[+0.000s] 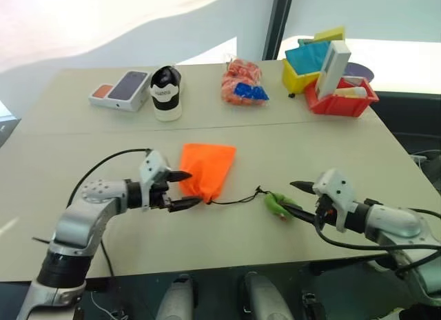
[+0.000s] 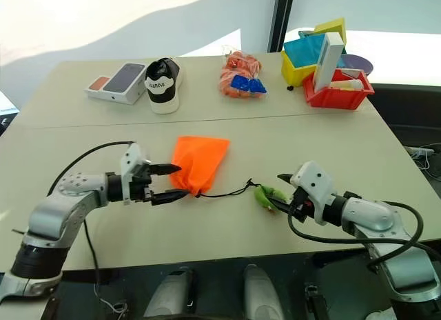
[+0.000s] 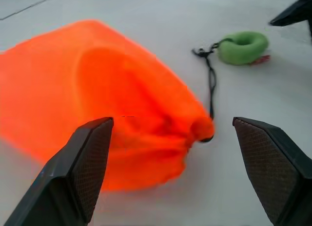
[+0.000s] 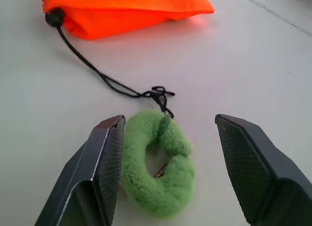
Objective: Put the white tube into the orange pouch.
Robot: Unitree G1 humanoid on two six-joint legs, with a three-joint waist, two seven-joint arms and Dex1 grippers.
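Flat orange pouch [image 1: 207, 170] with cinched mouth, black cord [image 1: 238, 198] running toward 3 o'clock to green ring [image 4: 158, 162]. Left gripper [image 1: 182, 190] spread wide at the mouth, empty; right gripper [image 4: 168, 167] wide around the ring, not gripping.

Orange pouch [image 1: 207, 170], black cord [image 1: 238, 196], green ring [image 1: 277, 203].

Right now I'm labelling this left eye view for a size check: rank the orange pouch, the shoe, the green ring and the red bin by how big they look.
1. orange pouch
2. red bin and shoe: look alike, and both sit farther off, so unranked
3. green ring
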